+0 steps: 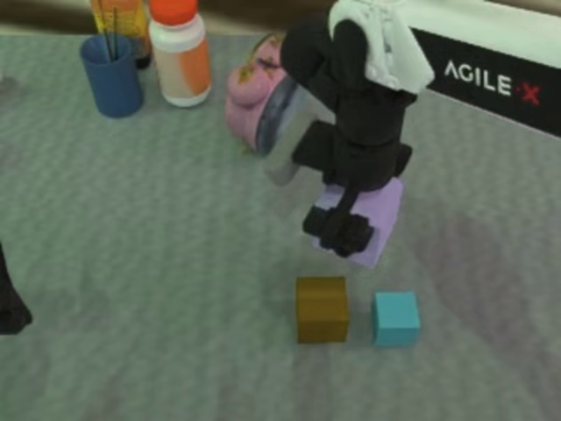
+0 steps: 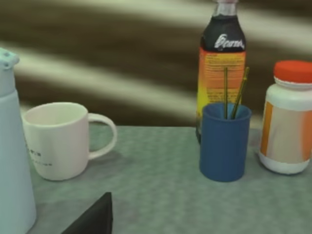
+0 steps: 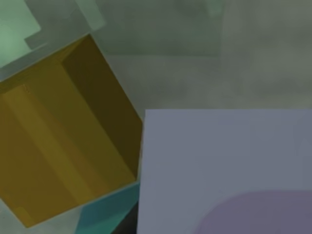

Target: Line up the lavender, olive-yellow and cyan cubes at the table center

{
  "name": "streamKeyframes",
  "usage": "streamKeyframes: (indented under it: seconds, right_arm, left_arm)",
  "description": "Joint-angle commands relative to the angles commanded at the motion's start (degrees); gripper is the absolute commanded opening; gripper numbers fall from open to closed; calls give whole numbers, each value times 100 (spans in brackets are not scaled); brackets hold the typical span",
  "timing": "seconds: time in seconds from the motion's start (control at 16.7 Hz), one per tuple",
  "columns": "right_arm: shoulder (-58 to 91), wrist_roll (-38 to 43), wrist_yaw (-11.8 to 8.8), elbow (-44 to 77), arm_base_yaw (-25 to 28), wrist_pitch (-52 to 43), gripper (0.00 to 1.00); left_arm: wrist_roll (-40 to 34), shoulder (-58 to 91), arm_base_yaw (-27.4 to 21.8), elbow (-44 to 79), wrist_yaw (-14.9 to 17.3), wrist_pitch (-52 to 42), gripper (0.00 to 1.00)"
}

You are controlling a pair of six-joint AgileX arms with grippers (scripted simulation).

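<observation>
olive-yellow cube [image 1: 322, 308] and cyan cube [image 1: 395, 318] sit side by side low in the top frame, right of middle, close but apart, already forming two places of a row; likely set there so the third can join at one end. just above them in the frame, the lavender cube [image 1: 379, 217] is under the right tool [image 1: 340, 230], which comes down over it from the arm entering at upper right. cube looks larger than the other two and is rotated off their line. whether the tool's fingers are clamped on it or apart: cannot tell, the arm body covers them in the top view. right wrist view shows the lavender face filling the lower right of that frame, olive-yellow cube beside it, a sliver of cyan beyond. judgement: lavender is being carried or placed toward the row, not yet aligned. left tool [image 1: 10, 309] parked at the left edge of the frame, a black fingertip visible. farther back on the table [image 1: 131, 219]: pink object [image 1: 250, 101] near top centre, then blue cup [image 1: 111, 74] holding sticks, white orange-capped bottle [image 1: 180, 54], soda bottle [image 2: 222, 63], and, in the left wrist view, a white mug [image 2: 58, 139].
</observation>
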Motion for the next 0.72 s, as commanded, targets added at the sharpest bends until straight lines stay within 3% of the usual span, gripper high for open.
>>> streamKeyframes:
  seconds: [0.42, 0.72]
  right_arm:
    - [1341, -629, 3, 2687, 1579, -1128, 0]
    - [1538, -736, 11, 3028, 1852, -1299, 0]
  left_arm:
    - [0, 0, 0, 0, 0, 0, 100]
    - [0, 0, 0, 0, 0, 0, 100]
